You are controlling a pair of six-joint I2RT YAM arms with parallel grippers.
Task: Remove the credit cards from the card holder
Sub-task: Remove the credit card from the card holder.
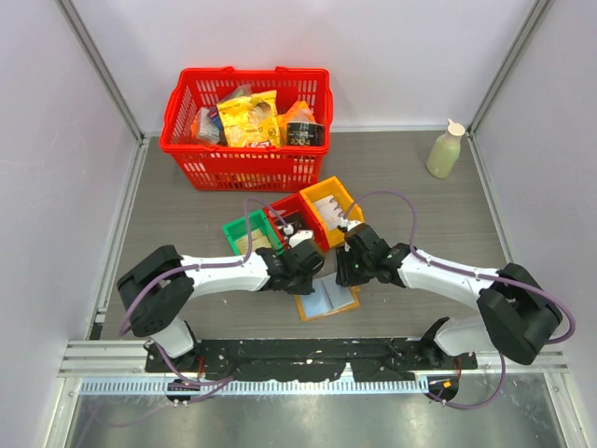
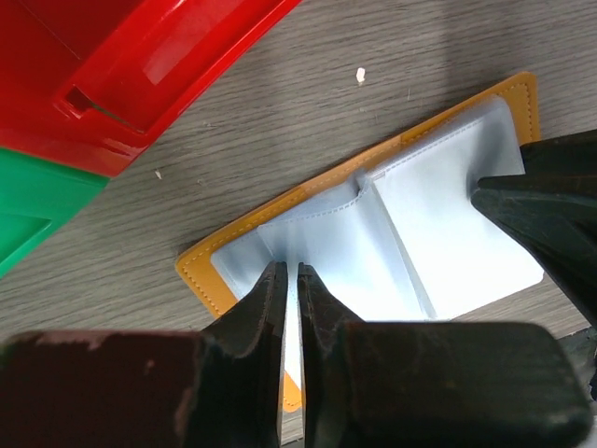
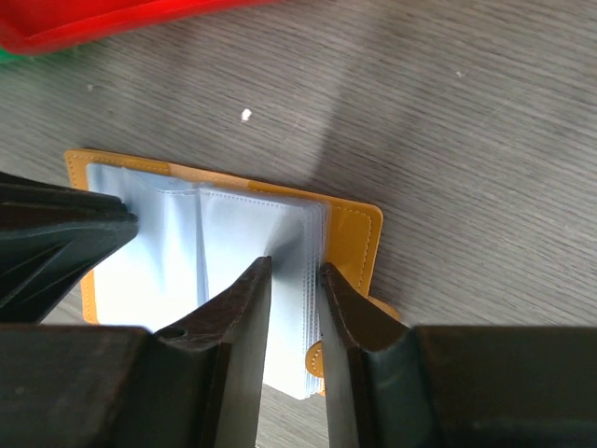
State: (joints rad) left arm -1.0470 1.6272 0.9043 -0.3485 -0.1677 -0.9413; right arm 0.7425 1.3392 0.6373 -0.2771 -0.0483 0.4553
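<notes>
The card holder (image 1: 328,301) lies open on the table, tan-orange with bluish-grey clear sleeves. It also shows in the left wrist view (image 2: 410,215) and the right wrist view (image 3: 233,233). My left gripper (image 1: 308,271) is shut, its tips (image 2: 291,269) resting on the holder's left sleeve with nothing between them. My right gripper (image 1: 348,273) is slightly open, its tips (image 3: 296,266) on the right-hand sleeve stack by the edge tab (image 3: 378,315). No credit cards show inside the sleeves. Whitish cards (image 1: 333,213) lie in the yellow-orange bin (image 1: 347,196).
A red bin (image 1: 284,212) and a green bin (image 1: 239,231) stand next to the yellow-orange one, just beyond the holder. A red basket (image 1: 244,168) of groceries stands at the back. A pale bottle (image 1: 446,149) stands at the back right.
</notes>
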